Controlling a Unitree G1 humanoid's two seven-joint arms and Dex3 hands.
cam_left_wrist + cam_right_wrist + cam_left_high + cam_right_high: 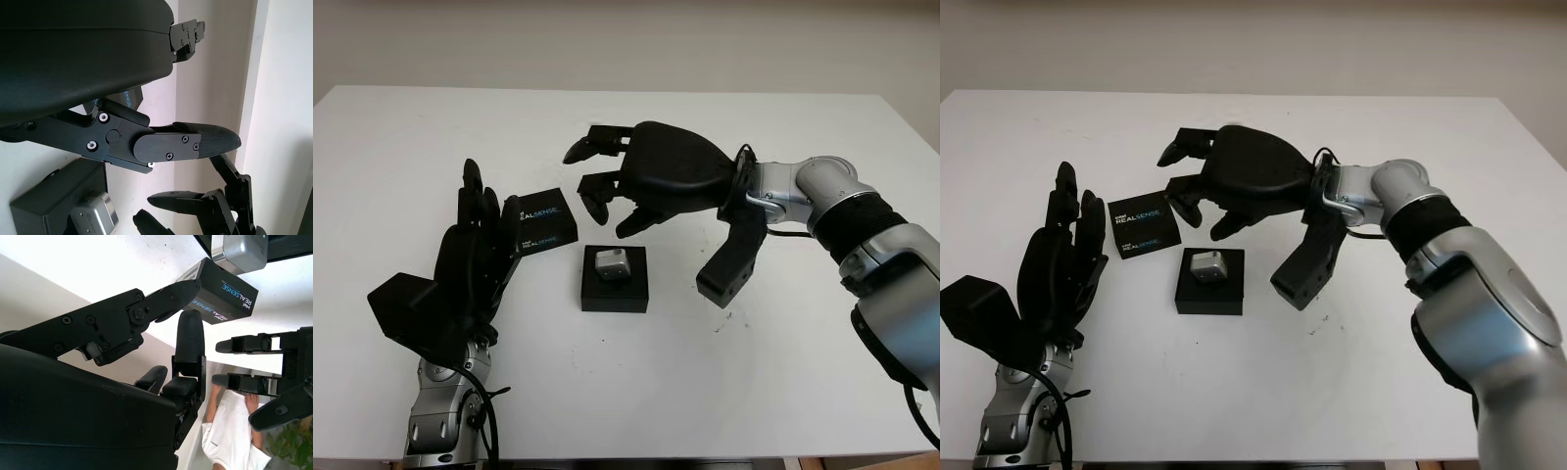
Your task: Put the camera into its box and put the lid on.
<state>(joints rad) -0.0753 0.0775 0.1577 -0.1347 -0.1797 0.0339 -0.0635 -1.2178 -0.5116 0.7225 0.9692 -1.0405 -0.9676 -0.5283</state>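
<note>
From the head, the white table [724, 392] carries three task things: one black box [615, 282] standing open, one silver camera [612, 263] seated in it, and one black lid [542, 220] printed REALSENSE lying on the table up and to the left of the box, apart from it. The right hand [607, 181] hangs in the air above and just beyond the box, fingers loosely bent downward and holding nothing; its fingertips [576, 152] are over the lid's far right corner, not touching it. The left hand [475, 235] stands upright beside the lid, open and empty, its fingers partly covering the lid's left end and the first letters of the print.

In the left wrist view, the left hand's shell hides most of the lid [131, 97]; the box [54, 196] with the camera [93, 218] lies past the thumb, cut off at the picture's edge, and the right hand's fingers [195, 205] show beyond.

In the right wrist view, the lid [222, 293] lies just past the fingertips, the camera [242, 252] in front of it, cut off.
</note>
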